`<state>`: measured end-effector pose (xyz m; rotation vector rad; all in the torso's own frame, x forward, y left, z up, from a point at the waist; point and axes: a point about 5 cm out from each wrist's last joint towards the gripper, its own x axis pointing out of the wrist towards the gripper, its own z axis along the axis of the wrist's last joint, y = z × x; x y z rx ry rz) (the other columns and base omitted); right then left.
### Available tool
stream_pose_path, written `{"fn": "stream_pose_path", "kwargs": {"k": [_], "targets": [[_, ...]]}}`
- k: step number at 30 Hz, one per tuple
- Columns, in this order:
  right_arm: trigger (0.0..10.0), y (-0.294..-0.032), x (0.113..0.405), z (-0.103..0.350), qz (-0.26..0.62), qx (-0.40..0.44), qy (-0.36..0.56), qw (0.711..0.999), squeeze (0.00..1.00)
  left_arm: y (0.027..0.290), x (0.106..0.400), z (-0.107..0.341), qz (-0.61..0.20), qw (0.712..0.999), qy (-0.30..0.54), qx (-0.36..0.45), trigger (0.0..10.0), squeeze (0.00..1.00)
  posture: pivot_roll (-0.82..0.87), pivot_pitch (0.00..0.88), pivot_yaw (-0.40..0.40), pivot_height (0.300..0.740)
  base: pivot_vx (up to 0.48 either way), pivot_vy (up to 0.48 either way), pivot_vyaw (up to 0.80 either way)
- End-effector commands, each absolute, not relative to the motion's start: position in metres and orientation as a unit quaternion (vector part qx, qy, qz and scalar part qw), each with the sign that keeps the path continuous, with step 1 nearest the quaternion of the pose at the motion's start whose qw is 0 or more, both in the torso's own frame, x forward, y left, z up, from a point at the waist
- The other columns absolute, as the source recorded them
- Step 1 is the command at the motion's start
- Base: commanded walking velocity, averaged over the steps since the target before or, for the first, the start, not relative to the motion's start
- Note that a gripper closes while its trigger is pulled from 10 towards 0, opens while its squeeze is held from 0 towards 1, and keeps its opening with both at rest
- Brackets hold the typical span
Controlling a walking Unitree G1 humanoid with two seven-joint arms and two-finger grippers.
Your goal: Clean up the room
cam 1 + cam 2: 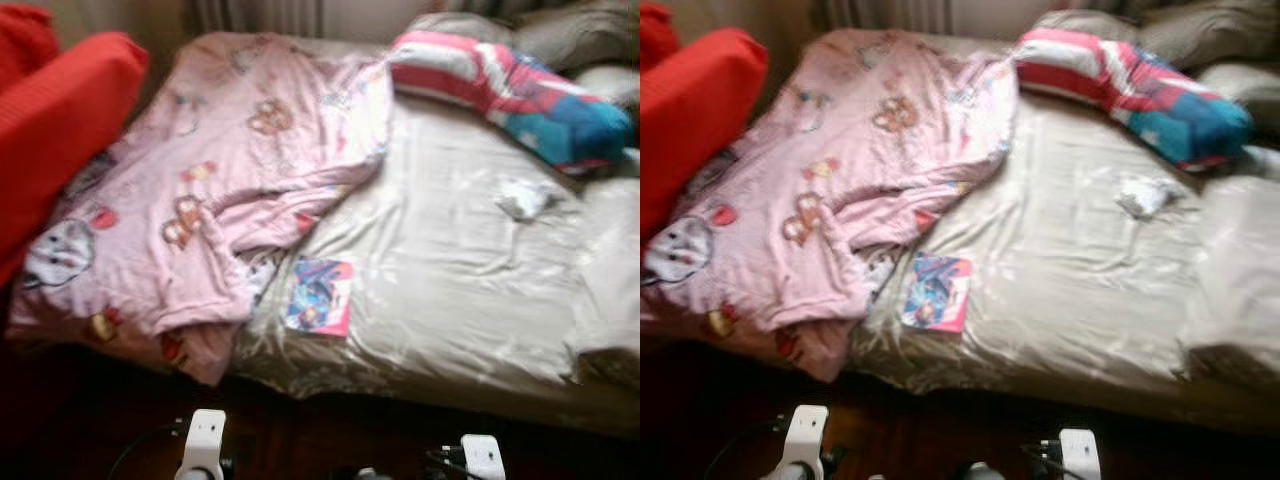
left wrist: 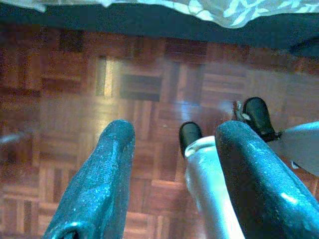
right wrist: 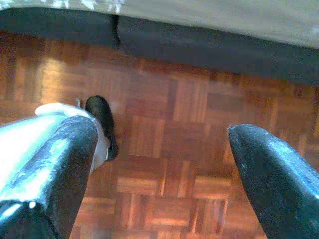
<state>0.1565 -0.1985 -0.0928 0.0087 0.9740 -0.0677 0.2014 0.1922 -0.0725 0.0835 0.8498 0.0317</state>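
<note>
With both claws hanging apart over the floor, pinch the limp pink blanket [image 1: 210, 190] at its bunched near edge.

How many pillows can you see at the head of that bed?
4, perhaps more hidden. A red, white and blue striped pillow lies on the sheet beside the pink blanket; two beige pillows sit behind it at the top edge; another pale pillow lies at the far right edge.
</note>
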Motion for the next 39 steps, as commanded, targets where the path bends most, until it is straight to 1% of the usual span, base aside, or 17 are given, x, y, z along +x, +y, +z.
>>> {"fn": "stream_pose_path", "kwargs": {"k": [1, 6, 19, 39], "targets": [[10.0, -0.1977, 0.1457, -0.0972, -0.038, 0.012, 0.481, 0.876, 0.0, 0.1945, 0.1903, -0.0785, 0.012, 0.899, 0.434, 0.052, 10.0, 0.0, -0.01, 0.167, 0.02, 0.74, 0.0, 0.0, 0.0], [10.0, -0.1978, 0.1464, -0.0967, -0.037, 0.011, 0.476, 0.879, 0.0, 0.1946, 0.1907, -0.0782, 0.01, 0.9, 0.432, 0.054, 10.0, 0.0, -0.01, 0.164, 0.019, 0.74, 0.0, -0.065, 0.0], [10.0, -0.1984, 0.1464, -0.0964, -0.037, 0.011, 0.473, 0.88, 0.0, 0.1911, 0.1916, -0.0782, 0.007, 0.901, 0.431, 0.051, 10.0, 0.0, -0.02, 0.148, 0.022, 0.74, 0.0, -0.416, 0.0], [10.0, -0.1965, 0.1455, -0.0969, -0.044, 0.016, 0.47, 0.882, 0.0, 0.1927, 0.1895, -0.0789, 0.002, 0.9, 0.433, 0.052, 10.0, 0.0, -0.03, 0.134, 0.03, 0.74, 0.0, -0.414, -0.03]]}}
